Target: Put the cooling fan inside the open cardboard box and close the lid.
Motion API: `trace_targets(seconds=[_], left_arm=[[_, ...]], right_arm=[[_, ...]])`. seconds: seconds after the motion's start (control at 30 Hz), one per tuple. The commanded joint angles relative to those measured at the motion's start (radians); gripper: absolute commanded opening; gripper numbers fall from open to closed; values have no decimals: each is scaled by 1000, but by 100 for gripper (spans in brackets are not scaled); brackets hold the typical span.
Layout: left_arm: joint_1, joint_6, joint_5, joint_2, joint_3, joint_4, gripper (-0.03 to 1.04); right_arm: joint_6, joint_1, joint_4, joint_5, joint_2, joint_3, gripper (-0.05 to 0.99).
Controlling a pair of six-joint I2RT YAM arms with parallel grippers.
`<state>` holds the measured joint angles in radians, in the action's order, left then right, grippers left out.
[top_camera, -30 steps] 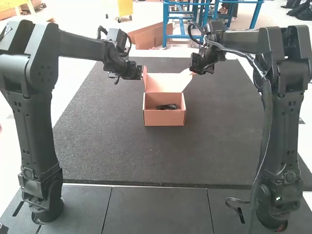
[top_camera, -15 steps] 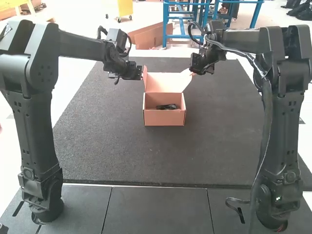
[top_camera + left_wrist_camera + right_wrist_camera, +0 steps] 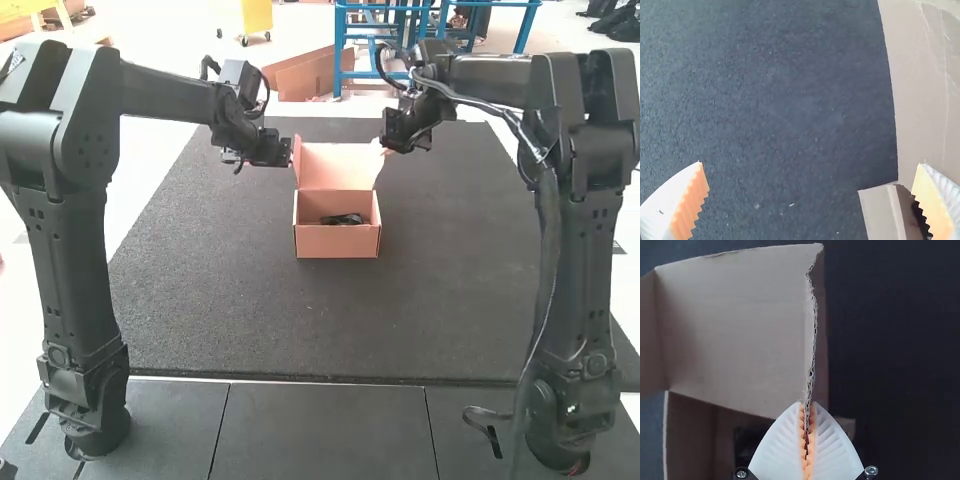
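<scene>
1. Cooling fan point(image 3: 343, 219) lies inside the open cardboard box point(image 3: 337, 242) on the tabletop point(image 3: 200, 300).
2. Right jaws clamp the upright lid point(image 3: 338, 167) at its right edge.
3. Left jaws gape wide, empty, beside the lid's left edge.

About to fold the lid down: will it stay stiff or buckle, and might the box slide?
The lid shows a corrugated edge, so likely stiff, hinging at its fold. The right gripper pinches only one side edge, so it may twist. The cardboard box looks light and may slide.
</scene>
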<state>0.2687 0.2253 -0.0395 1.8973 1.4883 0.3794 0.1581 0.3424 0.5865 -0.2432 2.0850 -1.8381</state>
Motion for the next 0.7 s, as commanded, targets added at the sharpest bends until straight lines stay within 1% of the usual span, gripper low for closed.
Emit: trace_targets(seconds=[0.0,0.27,0.4,0.5,0.67], left_arm=[[1,-6,12,3,55,0,96],[3,-4,12,3,72,32,96],[20,-3,23,2,72,56,96],[35,-1,41,0,72,79,96],[55,0,43,-9,73,98,96]], right_arm=[[-14,46,16,-27,-34,30,-1],[-15,53,15,-24,-74,77,-1],[-15,53,15,-24,-100,109,-1],[-15,53,13,-22,-117,134,-1],[-15,53,12,-21,-144,166,-1]])
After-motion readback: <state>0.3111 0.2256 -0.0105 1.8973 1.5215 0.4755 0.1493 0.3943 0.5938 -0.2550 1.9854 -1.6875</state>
